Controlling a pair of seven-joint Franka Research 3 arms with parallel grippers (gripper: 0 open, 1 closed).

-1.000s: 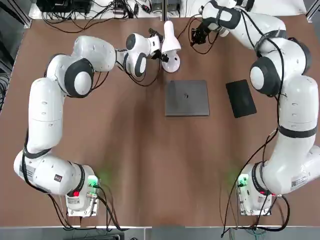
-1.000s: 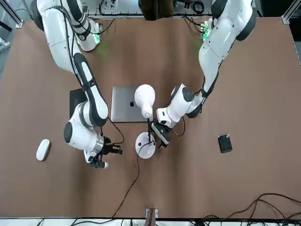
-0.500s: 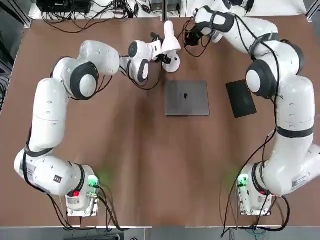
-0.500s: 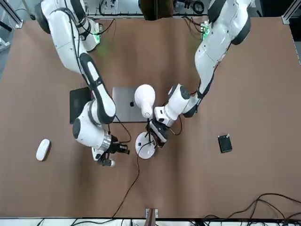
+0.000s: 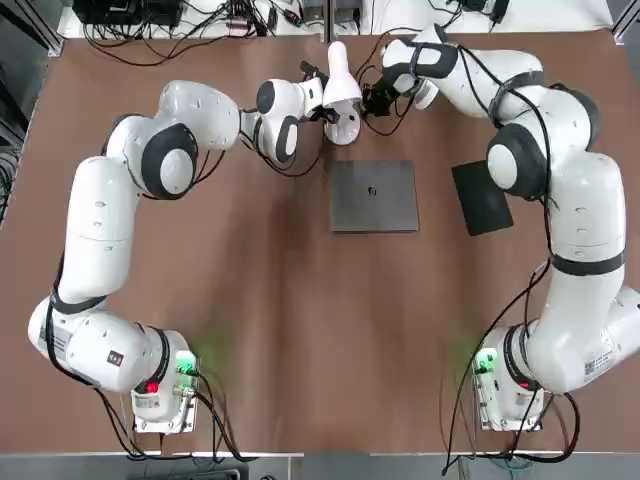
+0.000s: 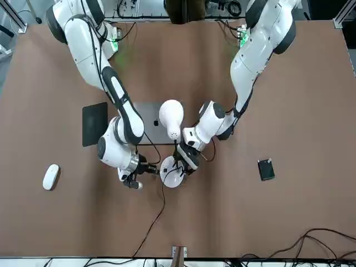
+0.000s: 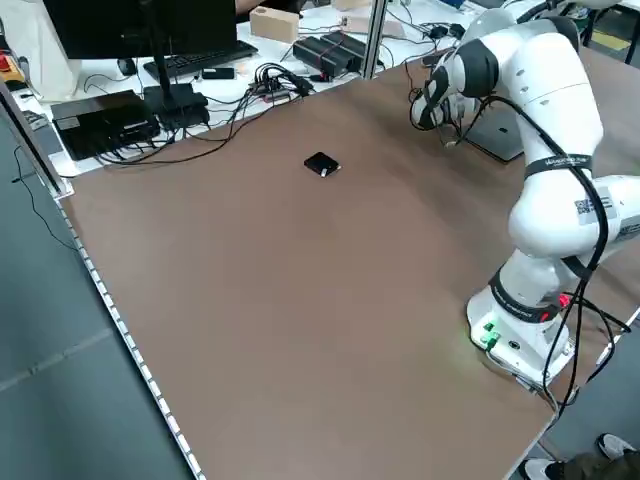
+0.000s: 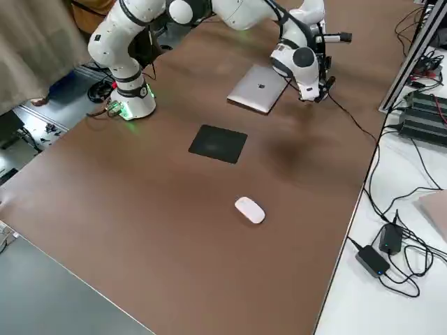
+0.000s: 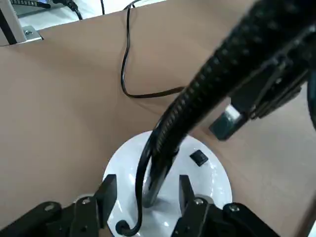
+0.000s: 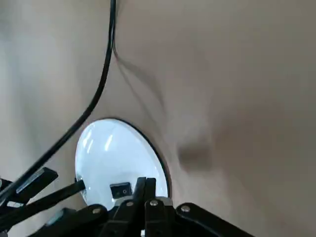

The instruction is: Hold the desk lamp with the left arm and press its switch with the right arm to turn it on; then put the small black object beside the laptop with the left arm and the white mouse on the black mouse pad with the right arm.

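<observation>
The white desk lamp [image 6: 171, 118] stands behind the laptop [image 5: 374, 196]. Its round base [image 9: 212, 173] carries a small black switch [image 9: 199, 158]. My left gripper [image 9: 148, 190] is open and straddles the foot of the lamp's stem without touching it. My right gripper [image 10: 144, 190] is shut, its tips at the rim of the base beside the switch [image 10: 121, 189]. The small black object [image 6: 266, 169] lies far out on the left arm's side. Out on the right arm's side are the white mouse [image 6: 50, 177] and the black mouse pad [image 5: 482, 196].
The lamp's black cord [image 6: 153, 219] runs from the base to the far table edge. Cables, a keyboard and boxes [image 7: 190, 85] lie on the bench beyond that edge. Bare brown tabletop [image 5: 320, 330] stretches between the laptop and the arm bases.
My right gripper has swung in from the robot's right to the lamp base. My left gripper closed in on the stem earlier and has since held still.
</observation>
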